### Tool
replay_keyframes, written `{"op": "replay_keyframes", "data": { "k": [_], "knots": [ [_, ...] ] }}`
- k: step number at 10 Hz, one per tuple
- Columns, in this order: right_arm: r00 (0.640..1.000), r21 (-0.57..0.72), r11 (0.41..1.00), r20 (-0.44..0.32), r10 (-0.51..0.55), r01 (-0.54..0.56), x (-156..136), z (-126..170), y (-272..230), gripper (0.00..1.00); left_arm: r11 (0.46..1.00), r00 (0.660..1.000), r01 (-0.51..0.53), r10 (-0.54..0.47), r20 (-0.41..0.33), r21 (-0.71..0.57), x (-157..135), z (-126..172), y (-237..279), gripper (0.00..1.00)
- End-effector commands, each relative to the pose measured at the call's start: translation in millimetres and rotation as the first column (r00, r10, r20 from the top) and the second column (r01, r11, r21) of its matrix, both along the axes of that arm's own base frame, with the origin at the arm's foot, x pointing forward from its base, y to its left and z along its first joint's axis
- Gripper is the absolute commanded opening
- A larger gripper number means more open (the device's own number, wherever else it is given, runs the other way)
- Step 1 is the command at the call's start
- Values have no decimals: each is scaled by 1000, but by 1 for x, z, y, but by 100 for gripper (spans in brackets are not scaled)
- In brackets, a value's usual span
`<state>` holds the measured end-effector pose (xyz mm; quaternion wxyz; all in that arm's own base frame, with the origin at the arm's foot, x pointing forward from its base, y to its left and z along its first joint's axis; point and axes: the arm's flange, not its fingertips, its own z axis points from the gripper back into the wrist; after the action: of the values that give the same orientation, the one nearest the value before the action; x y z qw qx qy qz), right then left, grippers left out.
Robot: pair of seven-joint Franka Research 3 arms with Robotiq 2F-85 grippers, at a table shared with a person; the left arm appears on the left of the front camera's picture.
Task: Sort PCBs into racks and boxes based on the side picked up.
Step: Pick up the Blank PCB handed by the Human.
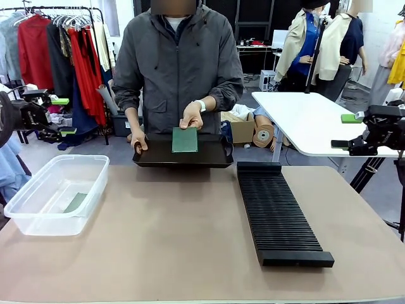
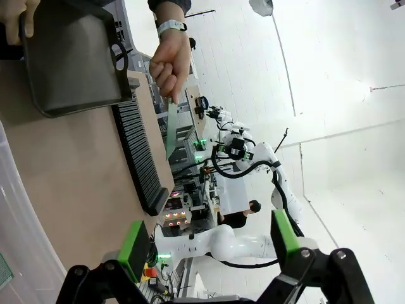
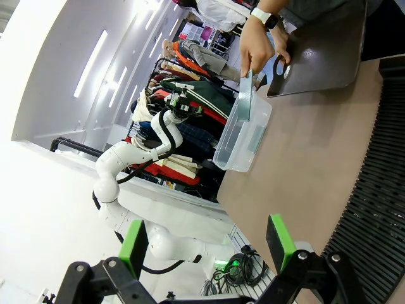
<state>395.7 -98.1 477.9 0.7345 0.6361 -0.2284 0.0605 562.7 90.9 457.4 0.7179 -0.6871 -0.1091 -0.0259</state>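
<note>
2 PCBs (image 1: 185, 140) (image 1: 75, 202), 1 rack (image 1: 278, 212), 1 clr tub (image 1: 39, 223), 1 blk tray (image 1: 183, 162)

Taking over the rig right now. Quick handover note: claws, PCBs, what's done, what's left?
Claws: left claw open and empty; right claw open and empty. Both are off the table's sides.
Person: one hand holds a green PCB upright over the black tray; the other hand holds the tray.
Done: a second PCB lies in the clear box.
Rack: no board seen in its slots.
Left: probably take the offered PCB and sort it to rack or box.
</note>
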Motion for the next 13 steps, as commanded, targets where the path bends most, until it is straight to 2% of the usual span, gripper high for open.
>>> {"op": "replay_keyframes", "data": {
  "k": [1,5,7,9,11,13],
  "knots": [
    [1000,4,1000,10,5,-5,-1,2,0,100,1000,1000,-5,5,-3,4,-1,5,-1,100],
    [1000,4,1000,10,5,-5,-1,2,0,100,1000,1000,23,-22,21,-11,10,-10,-5,100],
    [1000,4,1000,10,5,-5,-1,2,0,100,998,995,48,-44,88,-34,17,-24,-15,100],
    [1000,4,1000,10,5,-5,-1,2,0,100,999,991,20,-14,131,-47,23,-38,-38,100],
    [1000,4,1000,10,5,-5,-1,2,0,100,998,990,44,-37,135,-48,26,-51,-68,100],
    [1000,4,1000,10,5,-5,-1,2,0,100,995,993,54,-45,108,-80,29,-58,-96,100]
  ]
}}
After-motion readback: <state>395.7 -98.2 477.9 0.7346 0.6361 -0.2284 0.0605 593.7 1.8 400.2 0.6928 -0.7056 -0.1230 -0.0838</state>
